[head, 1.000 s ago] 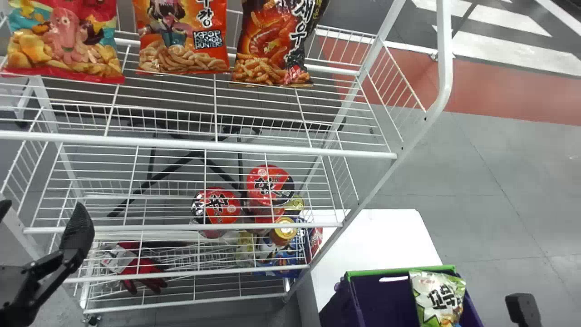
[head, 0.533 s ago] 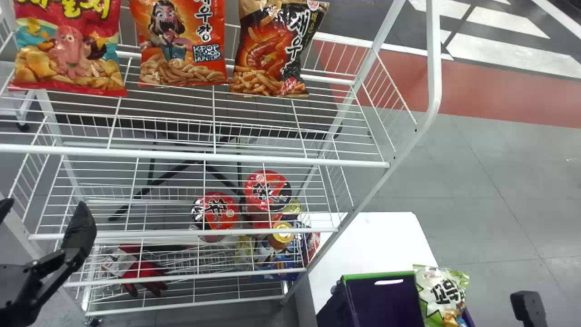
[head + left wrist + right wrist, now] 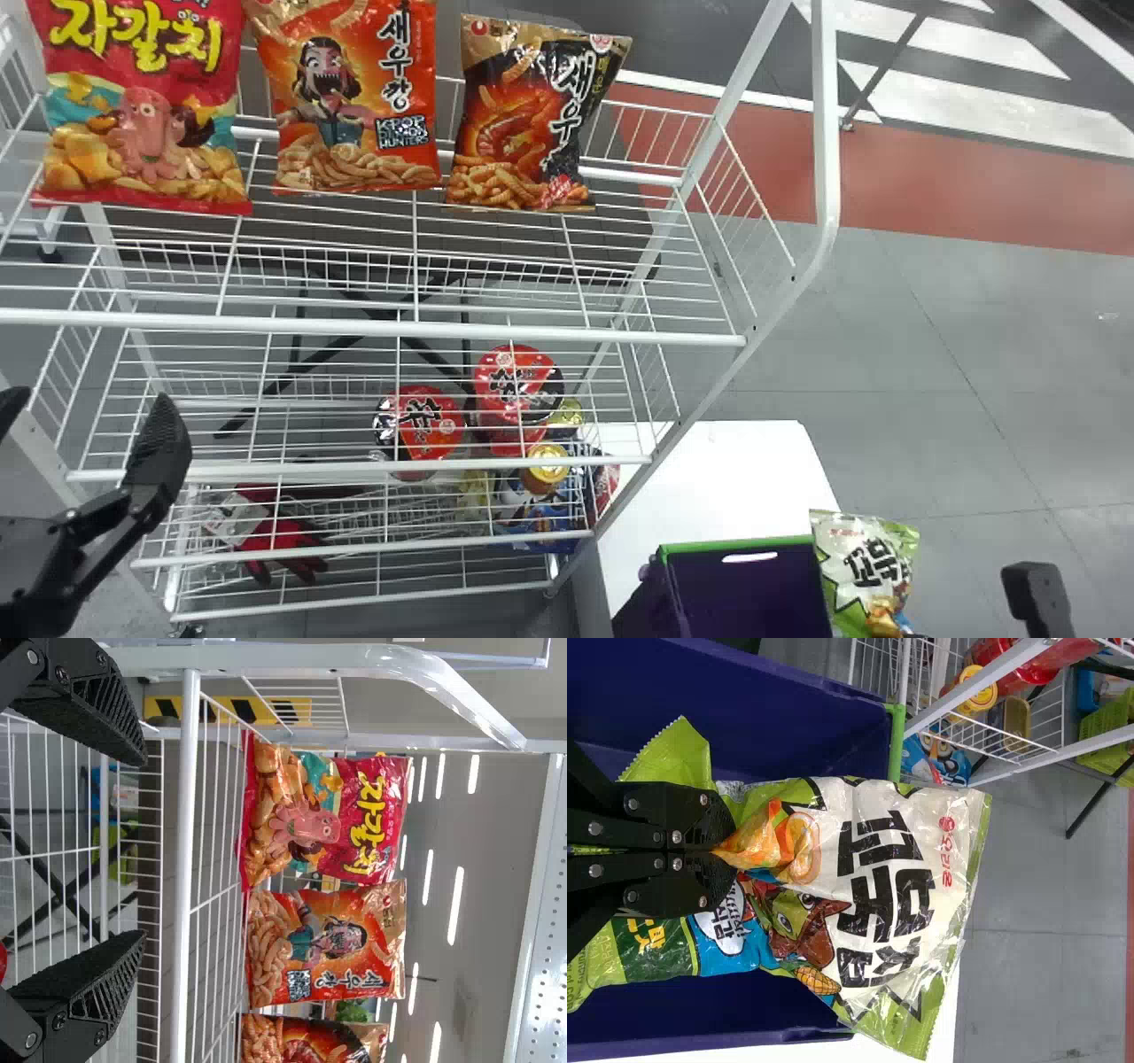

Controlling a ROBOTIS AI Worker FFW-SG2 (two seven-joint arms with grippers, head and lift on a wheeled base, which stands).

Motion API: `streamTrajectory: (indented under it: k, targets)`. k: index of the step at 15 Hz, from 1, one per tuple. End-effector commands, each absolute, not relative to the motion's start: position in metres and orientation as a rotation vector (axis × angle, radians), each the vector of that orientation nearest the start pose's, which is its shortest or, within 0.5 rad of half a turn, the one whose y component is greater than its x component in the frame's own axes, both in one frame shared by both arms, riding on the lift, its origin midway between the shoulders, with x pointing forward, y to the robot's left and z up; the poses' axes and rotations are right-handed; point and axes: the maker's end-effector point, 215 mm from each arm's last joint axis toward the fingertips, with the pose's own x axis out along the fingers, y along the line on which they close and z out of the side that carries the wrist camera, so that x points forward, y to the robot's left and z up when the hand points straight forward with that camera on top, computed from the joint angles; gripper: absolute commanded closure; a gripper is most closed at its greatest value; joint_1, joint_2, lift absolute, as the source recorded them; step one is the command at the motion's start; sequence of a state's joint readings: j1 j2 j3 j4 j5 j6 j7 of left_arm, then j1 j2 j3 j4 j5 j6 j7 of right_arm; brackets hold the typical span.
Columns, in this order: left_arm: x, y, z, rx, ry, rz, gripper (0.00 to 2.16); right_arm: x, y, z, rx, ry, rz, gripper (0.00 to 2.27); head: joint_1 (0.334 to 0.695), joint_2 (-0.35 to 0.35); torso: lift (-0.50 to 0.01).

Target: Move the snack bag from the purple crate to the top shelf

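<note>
I'm pinching the bag (image 3: 864, 567) with my right pincer (image 3: 726, 850), its fingers pressing nearly together on the film. The bag is showing at the crate's (image 3: 749, 585) far right corner, its top reaching past the green rim. My left pincer (image 3: 87, 400) is waiting wide apart by the rack (image 3: 372, 330).

So the red, orange and black plastic snack bags (image 3: 345, 97) line up left to right on the white metal rack (image 3: 443, 331), round red-lidded cups (image 3: 419, 423) lower down. Purple plastic crate (image 3: 749, 589) is right of it, green-and-white plastic bag (image 3: 864, 563) at the crate's right side.
</note>
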State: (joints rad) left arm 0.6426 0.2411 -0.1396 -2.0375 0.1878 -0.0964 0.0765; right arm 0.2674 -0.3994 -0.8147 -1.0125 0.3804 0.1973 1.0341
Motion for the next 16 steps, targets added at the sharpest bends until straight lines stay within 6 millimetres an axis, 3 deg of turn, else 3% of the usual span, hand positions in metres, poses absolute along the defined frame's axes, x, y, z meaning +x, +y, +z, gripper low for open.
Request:
streamTrajectory:
  k: [1,16]
  targets:
    - [0.387,0.190,-0.385,-0.058,0.121,-0.148,0.14,0.188,-0.616,-0.626,0.002,1.059,0.121,2.01,0.695,-0.350,-0.084]
    - [0.379,0.190,-0.388,-0.061,0.123,-0.149,0.14,0.177,-0.620,-0.617,0.008,1.047,0.125,2.01,0.695,-0.350,-0.025]
